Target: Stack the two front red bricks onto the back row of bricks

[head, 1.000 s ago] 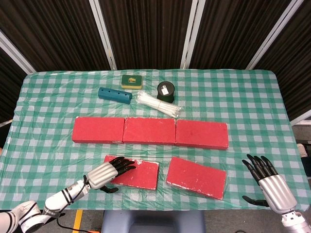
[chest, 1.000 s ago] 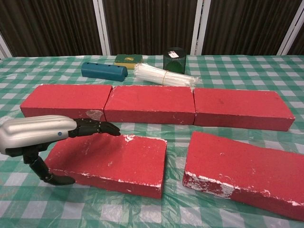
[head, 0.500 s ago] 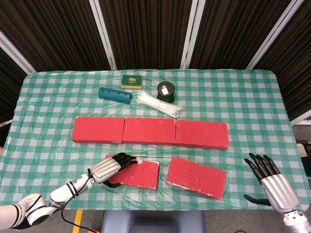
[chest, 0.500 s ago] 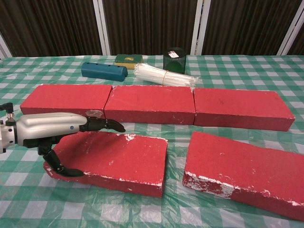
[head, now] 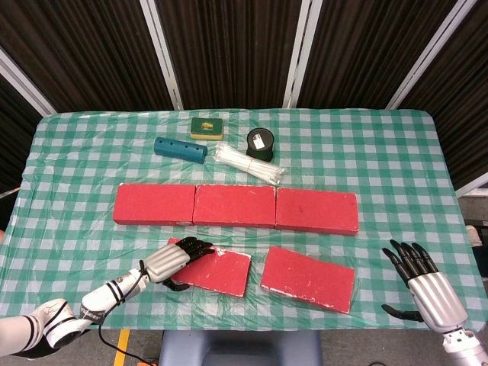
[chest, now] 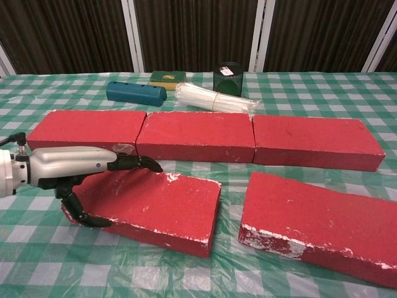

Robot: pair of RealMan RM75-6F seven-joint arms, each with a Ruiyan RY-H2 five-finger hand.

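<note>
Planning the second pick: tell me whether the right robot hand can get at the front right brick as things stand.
Probably yes. The right robot hand is open beside the front right brick, with only bare tablecloth between them.

Two chipped front red bricks [head: 216, 270] [head: 309, 279], three-brick back row [head: 236, 207] behind

Two front bricks [head: 263, 273] side by side before back row [head: 236, 207].

head view looks steeply down over the whole table [head: 396, 152], chest view sits low and close at its front edge; both share the bricks [head: 236, 206].
</note>
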